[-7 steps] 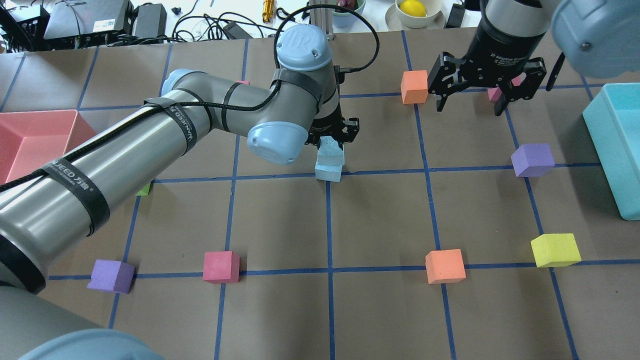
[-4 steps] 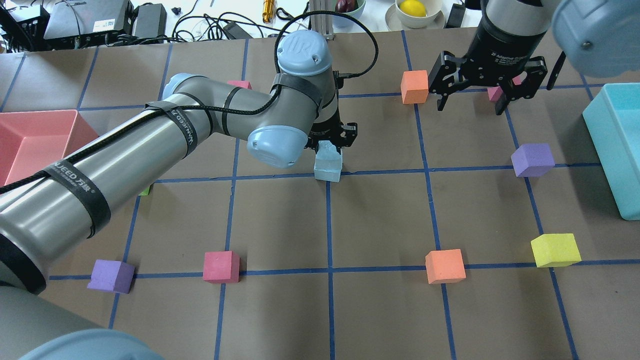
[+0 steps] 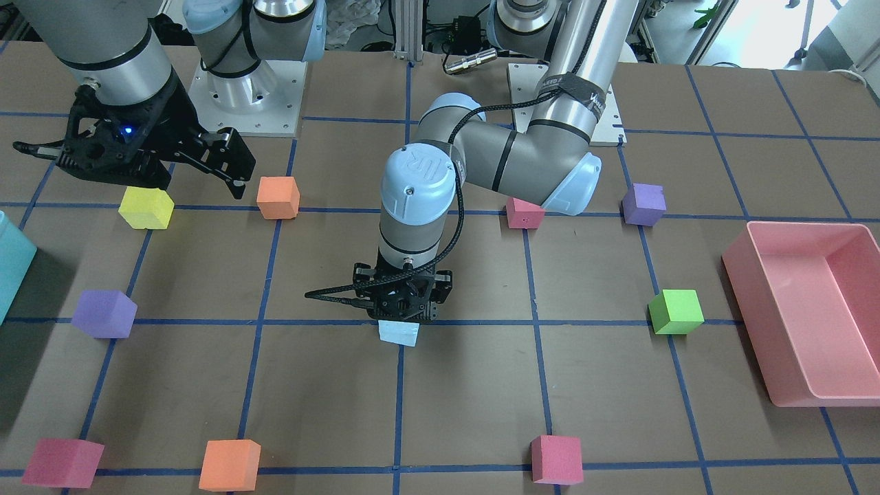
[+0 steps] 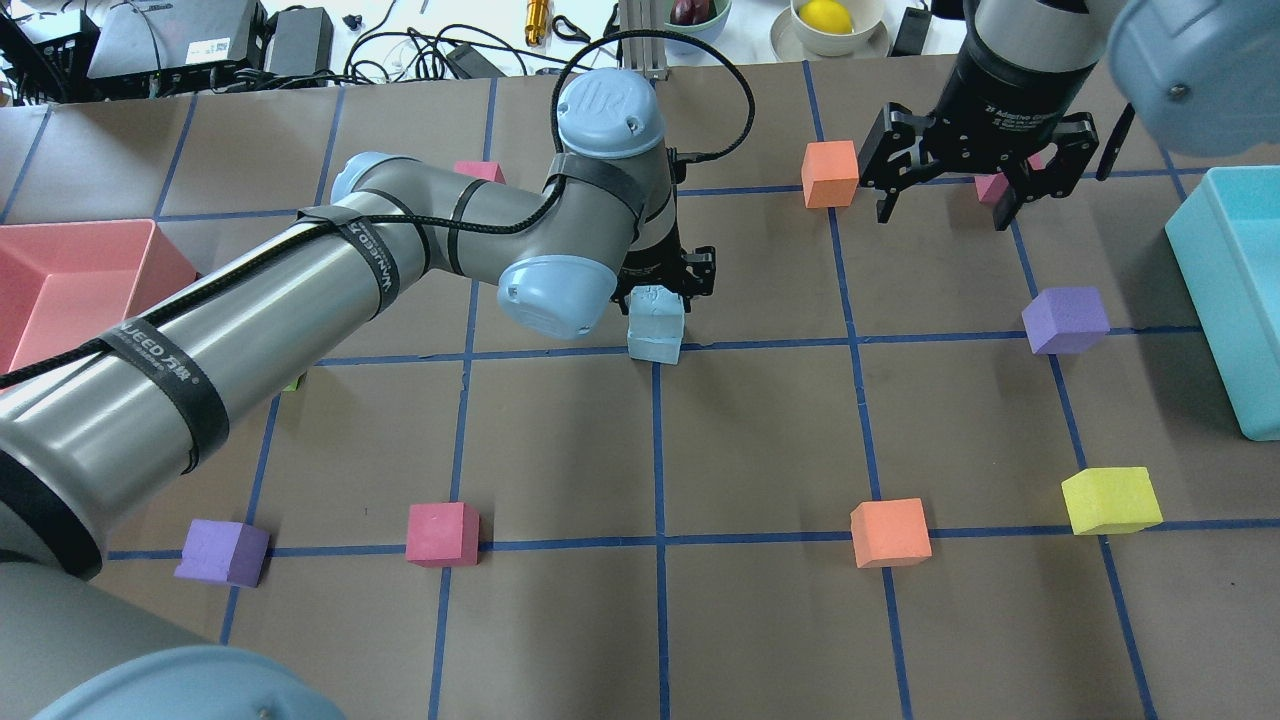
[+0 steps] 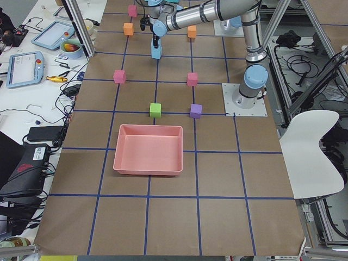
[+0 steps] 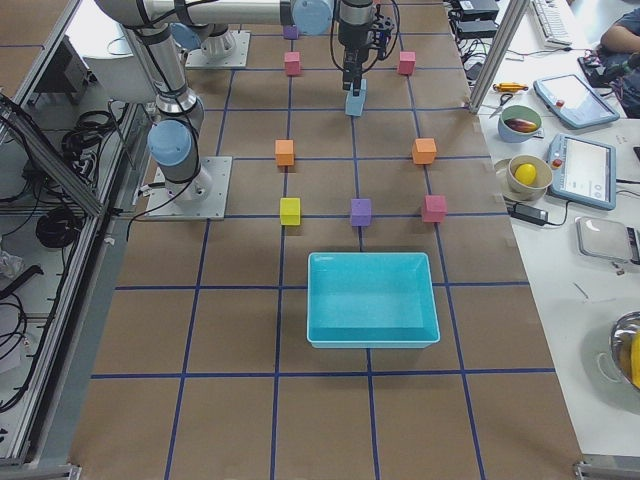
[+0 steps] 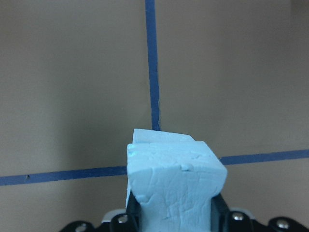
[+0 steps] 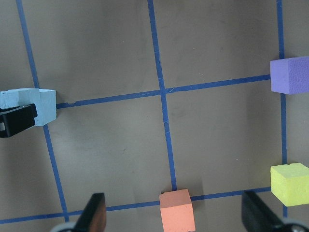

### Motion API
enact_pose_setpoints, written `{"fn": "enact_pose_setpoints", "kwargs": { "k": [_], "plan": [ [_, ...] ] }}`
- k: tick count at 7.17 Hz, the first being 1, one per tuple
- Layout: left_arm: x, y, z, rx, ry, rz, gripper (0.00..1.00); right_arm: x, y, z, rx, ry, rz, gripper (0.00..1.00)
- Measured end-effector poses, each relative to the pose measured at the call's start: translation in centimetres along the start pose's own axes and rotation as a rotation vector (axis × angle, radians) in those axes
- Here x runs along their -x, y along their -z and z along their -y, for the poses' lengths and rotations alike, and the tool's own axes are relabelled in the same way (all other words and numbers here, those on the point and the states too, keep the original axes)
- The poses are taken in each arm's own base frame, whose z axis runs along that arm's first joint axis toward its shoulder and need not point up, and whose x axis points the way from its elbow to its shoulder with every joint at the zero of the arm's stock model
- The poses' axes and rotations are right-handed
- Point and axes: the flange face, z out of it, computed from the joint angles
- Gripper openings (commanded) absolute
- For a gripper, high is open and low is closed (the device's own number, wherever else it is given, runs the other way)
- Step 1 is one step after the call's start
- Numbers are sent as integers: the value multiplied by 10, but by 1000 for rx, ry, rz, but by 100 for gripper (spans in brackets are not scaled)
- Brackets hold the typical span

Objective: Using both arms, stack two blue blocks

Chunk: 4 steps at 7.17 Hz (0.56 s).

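One pale blue block lies on a tape crossing at mid-table. My left gripper is opening around the second blue block, which is directly on top of or just above the first; I cannot tell if they touch. In the left wrist view the upper block fills the bottom centre and a corner of the lower block peeks out behind it. In the front-facing view only one blue block shows under the left gripper. My right gripper is open and empty, up at the far right.
An orange cube and a pink cube sit by the right gripper. A purple cube, yellow cube, orange cube, red cube and purple cube are scattered. A pink bin is left, a teal bin right.
My left gripper has lowered the upper blue block and brought it in line over the lower one. The right gripper has barely moved.
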Motion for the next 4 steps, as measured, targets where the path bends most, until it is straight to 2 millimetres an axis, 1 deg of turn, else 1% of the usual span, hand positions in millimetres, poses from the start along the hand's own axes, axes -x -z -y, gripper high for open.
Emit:
{"fn": "enact_pose_setpoints", "kwargs": {
  "k": [1, 2, 3, 4],
  "plan": [
    [2, 16, 0, -22, -2, -2, 100, 0, 0, 0, 0, 22, -1, 100],
    [12, 39, 1, -44, 7, -1, 100, 0, 0, 0, 0, 39, -2, 100],
    [34, 70, 4, -59, 25, 3, 100, 0, -1, 0, 0, 46, -3, 100],
    [69, 106, 6, -64, 16, 21, 100, 0, -1, 0, 0, 48, -4, 100]
  ]
}}
